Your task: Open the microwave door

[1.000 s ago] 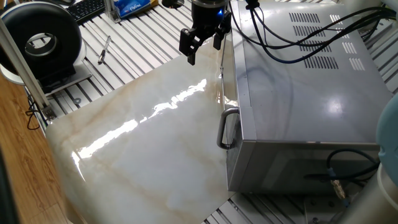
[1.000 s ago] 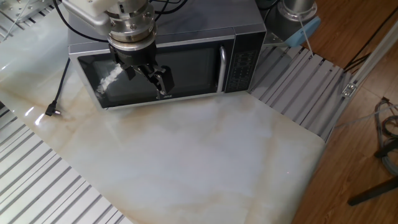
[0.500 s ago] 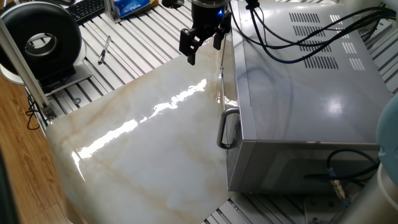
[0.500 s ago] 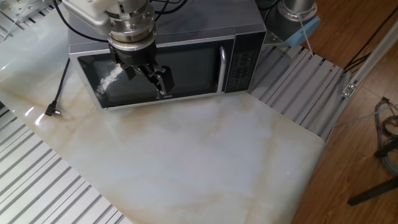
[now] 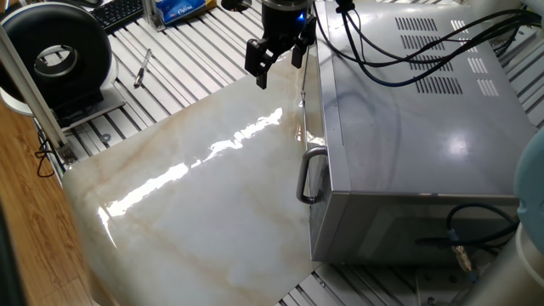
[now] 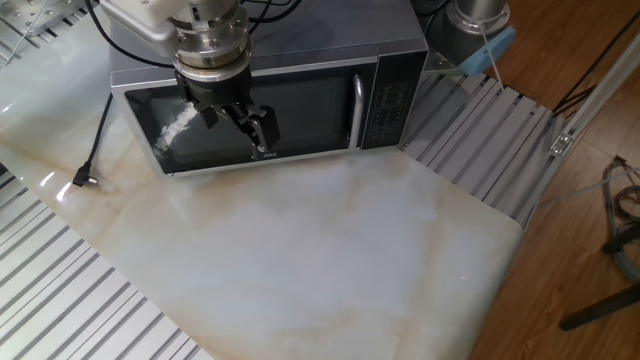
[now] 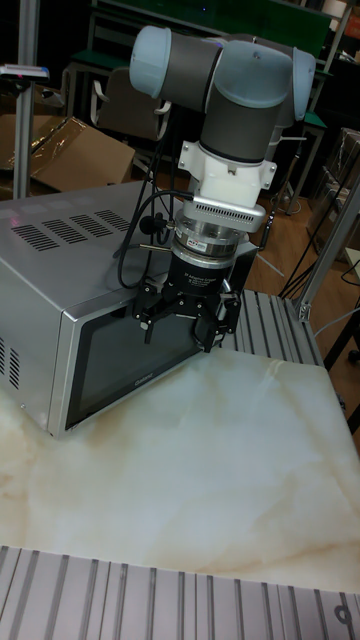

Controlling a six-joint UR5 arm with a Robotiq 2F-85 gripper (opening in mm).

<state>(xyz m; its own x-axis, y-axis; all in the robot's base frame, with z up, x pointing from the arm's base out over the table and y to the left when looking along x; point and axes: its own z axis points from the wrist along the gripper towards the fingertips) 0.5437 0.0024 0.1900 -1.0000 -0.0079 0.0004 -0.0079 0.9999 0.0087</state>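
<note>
Arm pose: the UR5 arm [image 7: 245,90] reaches over the top of the microwave [image 5: 408,127] and turns its wrist straight down in front of the oven's face.
Gripper: the gripper [image 6: 237,128] hangs with its fingers pointing down at the marble-patterned slab [image 6: 300,250], raised off it.
Finger state: the three fingers [image 7: 212,340] stand spread apart with nothing between them.
Gripper place: it is in front of the dark window, over the half of the microwave door [image 6: 305,110] far from the handle [image 6: 357,110]. From the side, in one fixed view, one finger [image 5: 298,58] sits just beside the door face; whether it touches cannot be told.
Gap to handle: gripper and handle are well apart.
Microwave place: it stands at the back edge of the slab, with its vented casing on the metal-slatted table [image 6: 80,300].
Door place: the door is closed, flush with the oven's front, beside the control panel [image 6: 390,100].
Door facing: its glass faces out over the slab.
Door long axis: horizontal, along the oven's front.
Handle axis: the curved bar is upright, on the door edge next to the control panel.
Nearby: a black cable [image 6: 97,140] trails down off the oven's far corner onto the slab.
</note>
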